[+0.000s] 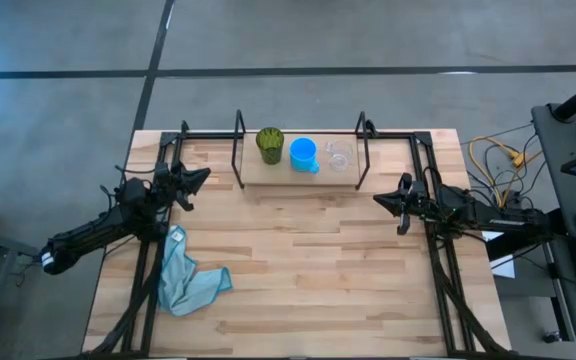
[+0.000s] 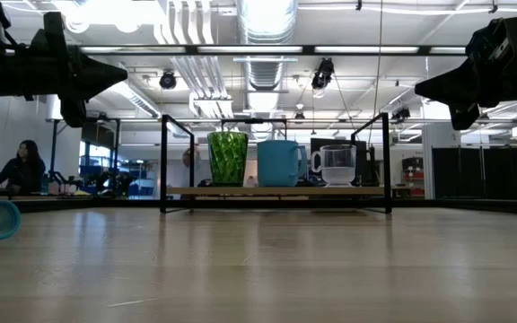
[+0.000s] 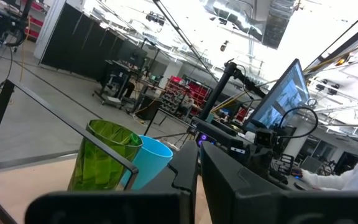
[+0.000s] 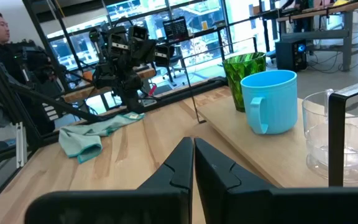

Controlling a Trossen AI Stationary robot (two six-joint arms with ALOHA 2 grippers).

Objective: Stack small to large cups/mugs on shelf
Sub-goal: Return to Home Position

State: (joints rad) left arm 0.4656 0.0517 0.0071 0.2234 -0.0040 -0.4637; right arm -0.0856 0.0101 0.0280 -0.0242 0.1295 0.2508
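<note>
A wide workshop hall with ceiling ducts and strip lights is seen beyond the table, and a seated person is visible far off on the left. The wooden table is flanked by two dark arms, and both are held well above the wood.

The left arm is stretched along the left edge. The left gripper is pointed right, toward the shelf's left end, and its fingers are pressed together on nothing. The right arm is folded at the right edge. The right gripper is pointed left, and its fingers are likewise closed and empty.

A low wooden shelf with black wire ends is set at the middle of the far edge. A light blue cloth is crumpled on the near left of the table.

Three cups are stood upright in a row on the shelf, side by side. The ribbed green cup is placed on the left, the blue mug in the middle and the clear cup on the right.
</note>
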